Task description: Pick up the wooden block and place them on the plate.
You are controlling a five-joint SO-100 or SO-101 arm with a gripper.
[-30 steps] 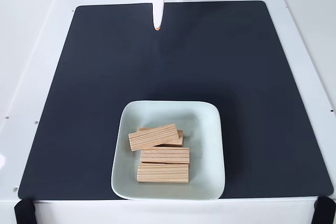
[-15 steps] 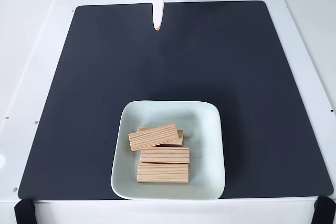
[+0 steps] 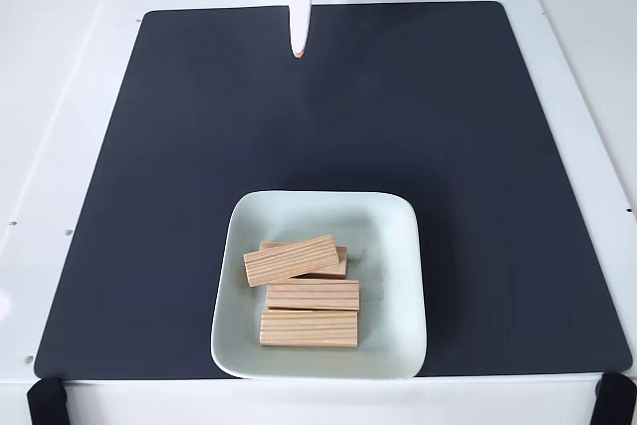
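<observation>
Plate [image 3: 393, 236]: pale mint-green square dish, rounded corners, raised rim, smooth glazed look; rests near the front edge of a matte black mat [image 3: 199, 146] on a white table [image 3: 60, 97].

Wooden blocks: four small rectangular pine pieces with lengthwise grain, all inside the plate. Front block [image 3: 309, 327] and middle block [image 3: 313, 294] lie side by side; a tilted block [image 3: 291, 260] rests over the rearmost block [image 3: 341, 264].

Gripper [image 3: 298, 51]: white plastic, orange-tipped, narrow, at the mat's far edge, well apart from the blocks; fingers appear closed together, holding nothing.
</observation>
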